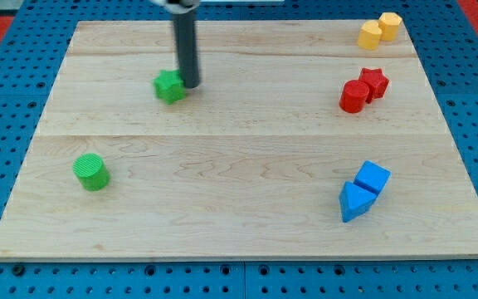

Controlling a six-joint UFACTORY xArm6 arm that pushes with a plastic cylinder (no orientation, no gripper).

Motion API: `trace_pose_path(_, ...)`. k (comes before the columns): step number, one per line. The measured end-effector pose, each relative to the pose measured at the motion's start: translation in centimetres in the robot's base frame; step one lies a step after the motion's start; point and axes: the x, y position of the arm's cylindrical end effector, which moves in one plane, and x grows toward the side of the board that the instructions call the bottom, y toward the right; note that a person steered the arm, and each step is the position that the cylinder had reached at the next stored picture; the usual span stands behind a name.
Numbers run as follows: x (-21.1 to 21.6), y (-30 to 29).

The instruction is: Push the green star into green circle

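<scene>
Now the green star point(169, 86) sits touching my tip point(191, 85), just to its left in the view. My tip grasps nothing (merely presses sideways), and the green circle point(90, 172) lies well apart, down-left of it.

The robot shows as a straight, smooth, dark grey rod point(186, 46), round in section and even in width. Its tip point(190, 85) ends blunt. At the rod's upper end a sliver of a wider, paler collar shows.
</scene>
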Motion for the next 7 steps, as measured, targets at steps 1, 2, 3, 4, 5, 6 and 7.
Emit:
trace_pose_path(1,1.8,-7.5)
trace_pose_path(2,-2.8,-8.4)
trace_pose_path(3,0.8,-10.5)
trace_pose_path(4,5.9,-10.1)
trace_pose_path(5,5.5,-10.7)
trace_pose_path(6,2.0,-13.4)
trace_pose_path(7,6.5,-16.8)
